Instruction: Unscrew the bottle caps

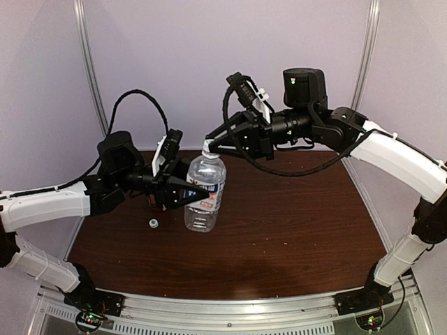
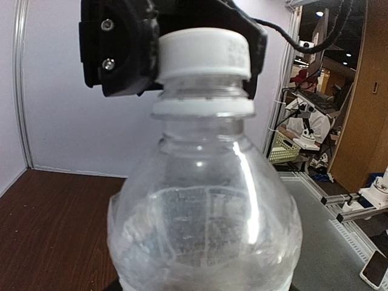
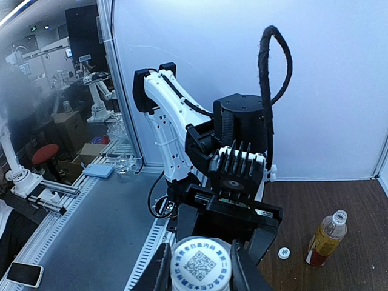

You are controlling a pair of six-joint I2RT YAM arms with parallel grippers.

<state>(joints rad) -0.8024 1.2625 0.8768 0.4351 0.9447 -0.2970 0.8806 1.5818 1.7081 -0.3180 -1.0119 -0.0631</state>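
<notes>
The right jaws are pinching the small round white plastic screw cap of the clear plastic bottle with the white-and-blue label. One black finger is pressing on each side, so the jaws are standing only as far apart as the cap is wide. The cap is sitting on the bottle's neck. Its top is carrying a black QR code ringed by small characters too fine to read. Below the right jaws, the left jaws are clamping the same bottle around its body, holding it upright in the air above the dark brown wooden desk. The label's print is showing too blurred to read. On the left jaws' outer side, a second white screw cap is lying loose on the desk. It is lying near the amber-liquid plastic bottle with a reddish label, which is standing open-necked.
</notes>
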